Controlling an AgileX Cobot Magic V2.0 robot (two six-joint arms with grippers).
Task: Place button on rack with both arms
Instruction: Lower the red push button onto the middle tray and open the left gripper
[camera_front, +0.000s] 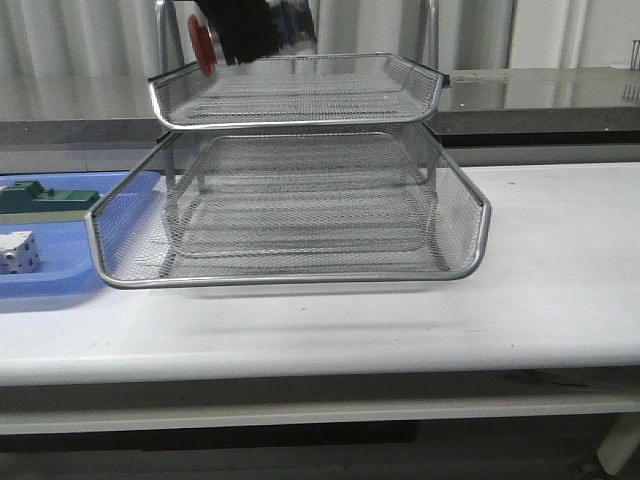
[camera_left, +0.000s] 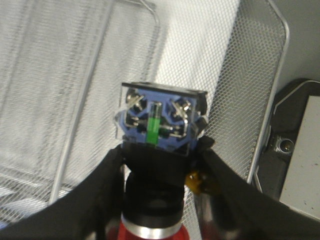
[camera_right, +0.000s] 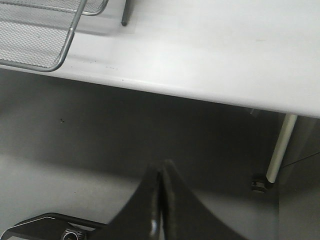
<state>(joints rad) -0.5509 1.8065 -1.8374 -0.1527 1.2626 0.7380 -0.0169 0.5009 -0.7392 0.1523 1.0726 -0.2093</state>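
well, the carrying part looks nearly done. the left gripper (camera_left: 160, 170) is clamped on the button (camera_left: 159, 120), its fingers (camera_left: 102, 185) pressing the black body from either side, blue rear block pointing away from the wrist and the red head back toward it. in the front view the button (camera_front: 203, 45) shows only as a red cap beside the dark blur of the gripper (camera_front: 240, 28), held up above the back-left corner of the top tier of the rack (camera_front: 300, 90) — not resting on the mesh yet, as far as i can tell (the blur hides whether anything touches). what's left, i'd judge, is lowering it into the rack and letting go.

the right gripper (camera_right: 161, 200) has its fingers pressed together on nothing, hanging off the table's (camera_right: 210, 50) front edge over the floor — idle. the blue tray (camera_front: 60, 270) with the white block (camera_front: 18, 252) and green block (camera_front: 45, 198) sits just left of the rack.
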